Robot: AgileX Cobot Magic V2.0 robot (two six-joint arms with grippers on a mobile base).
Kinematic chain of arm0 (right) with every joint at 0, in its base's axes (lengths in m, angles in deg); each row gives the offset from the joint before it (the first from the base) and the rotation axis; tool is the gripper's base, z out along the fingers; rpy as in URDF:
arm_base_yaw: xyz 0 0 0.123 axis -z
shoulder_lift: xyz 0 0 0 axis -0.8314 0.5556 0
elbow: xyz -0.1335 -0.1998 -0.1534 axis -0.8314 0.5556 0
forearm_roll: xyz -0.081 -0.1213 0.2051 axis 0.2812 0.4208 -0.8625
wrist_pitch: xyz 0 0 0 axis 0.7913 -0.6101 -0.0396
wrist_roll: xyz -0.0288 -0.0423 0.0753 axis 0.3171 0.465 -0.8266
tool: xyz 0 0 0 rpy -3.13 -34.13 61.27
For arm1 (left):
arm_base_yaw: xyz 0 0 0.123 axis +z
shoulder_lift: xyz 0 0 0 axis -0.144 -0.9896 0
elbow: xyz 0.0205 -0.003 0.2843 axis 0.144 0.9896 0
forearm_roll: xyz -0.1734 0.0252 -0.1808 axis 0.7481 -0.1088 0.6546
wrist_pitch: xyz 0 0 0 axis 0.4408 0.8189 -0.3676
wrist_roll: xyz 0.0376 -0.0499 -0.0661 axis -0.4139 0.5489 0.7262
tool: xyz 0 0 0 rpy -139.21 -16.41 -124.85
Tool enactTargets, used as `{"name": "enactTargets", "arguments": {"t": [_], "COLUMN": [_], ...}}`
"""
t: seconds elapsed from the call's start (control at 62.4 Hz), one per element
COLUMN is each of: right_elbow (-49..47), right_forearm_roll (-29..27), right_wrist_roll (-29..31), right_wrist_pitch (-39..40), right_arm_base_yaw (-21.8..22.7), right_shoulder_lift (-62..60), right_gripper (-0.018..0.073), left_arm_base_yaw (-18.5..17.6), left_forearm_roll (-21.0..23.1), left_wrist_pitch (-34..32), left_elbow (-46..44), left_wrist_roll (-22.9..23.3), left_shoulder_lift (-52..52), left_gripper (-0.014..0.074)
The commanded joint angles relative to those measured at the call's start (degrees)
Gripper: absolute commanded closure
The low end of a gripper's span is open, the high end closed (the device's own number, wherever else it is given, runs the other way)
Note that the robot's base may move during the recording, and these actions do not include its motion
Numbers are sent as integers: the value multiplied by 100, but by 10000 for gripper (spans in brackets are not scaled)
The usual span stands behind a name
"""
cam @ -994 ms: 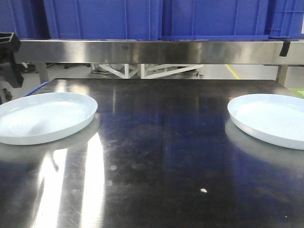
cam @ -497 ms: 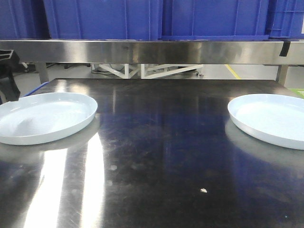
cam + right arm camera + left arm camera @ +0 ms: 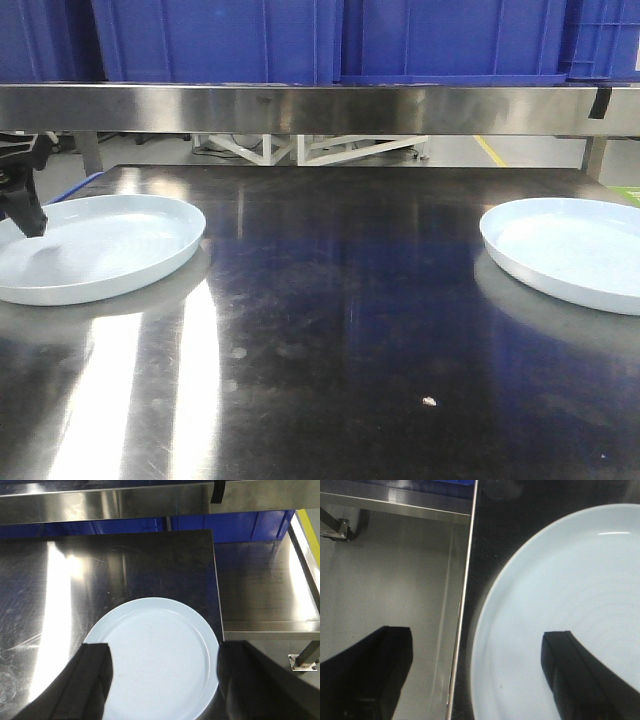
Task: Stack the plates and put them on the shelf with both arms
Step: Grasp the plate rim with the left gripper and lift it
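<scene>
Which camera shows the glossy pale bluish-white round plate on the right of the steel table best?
The right wrist view: it looks down on the right plate, showing most of its rim beside the table edge. The front-facing view shows it at a low angle, cropped by the frame. The left wrist view shows only the other plate.

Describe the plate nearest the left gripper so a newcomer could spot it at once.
On the dark steel table under the shelf of blue crates, look to the left edge. The pale bluish-white plate lies there; unlike its twin at the right edge, the open left gripper straddles its outer rim from above.
</scene>
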Motion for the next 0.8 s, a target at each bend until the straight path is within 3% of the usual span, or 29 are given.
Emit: {"name": "enactTargets", "arguments": {"t": [0.0,0.433,0.561,0.673,0.785], "right_elbow": [-206,-206,-206,-206,-206], "right_forearm_roll": [13,13,13,13,13], "right_wrist_roll": [35,35,35,35,35], "right_wrist_pitch": [375,375,386,402,402], "right_arm_base_yaw": [34,34,34,34,34], "right_shoulder_lift": [-25,-25,-25,-25,-25], "right_gripper": [7,10,10,10,10], "left_arm_base_yaw": [26,26,26,26,26], "left_forearm_roll": [60,60,60,50,37], "left_wrist_pitch": [-279,-253,-279,-305,-328], "left_elbow": [-182,-182,-182,-182,-196], "left_wrist_roll": [54,54,54,54,54], "left_shoulder_lift": [125,-26,-26,-26,8], "left_gripper": [14,34,219,510,493]}}
